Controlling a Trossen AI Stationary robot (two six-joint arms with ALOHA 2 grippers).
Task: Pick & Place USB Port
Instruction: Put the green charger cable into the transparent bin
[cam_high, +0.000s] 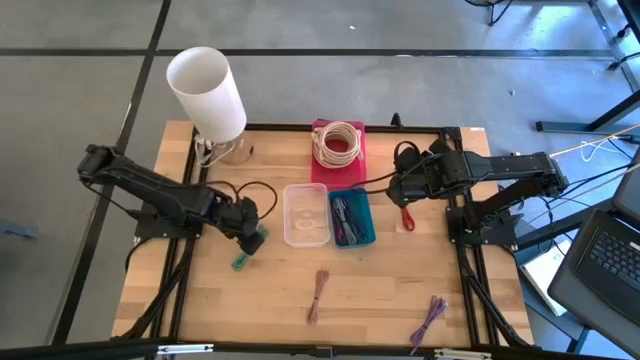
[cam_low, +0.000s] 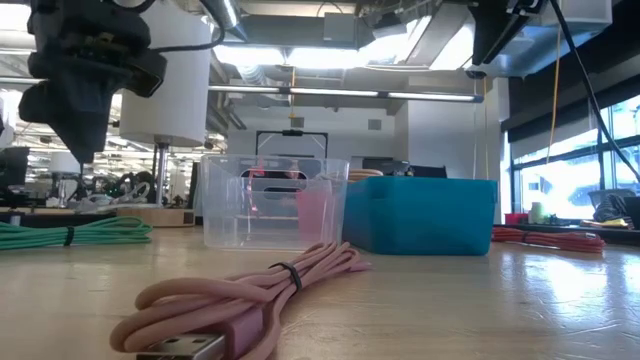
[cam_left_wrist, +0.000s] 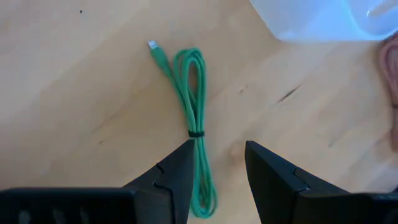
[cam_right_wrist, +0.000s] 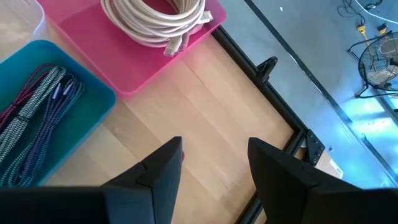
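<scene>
Left hand (cam_left_wrist: 216, 163): fingers parted, nothing held, poised directly over green USB cable (cam_left_wrist: 194, 112) lying coiled on wooden surface (cam_left_wrist: 74, 93). Cable judged light, limp, apt to sag; best gripped at black tie (cam_left_wrist: 196, 133) binding the loops, just ahead of the fingertips. Clear bin (cam_high: 306, 214) beyond. Right hand (cam_right_wrist: 214, 163): fingers parted, empty, waiting beside teal bin (cam_right_wrist: 37, 124).

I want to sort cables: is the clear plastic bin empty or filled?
Empty: the clear plastic bin shows only its bare bottom from above, and nothing lies inside in the low view.
</scene>
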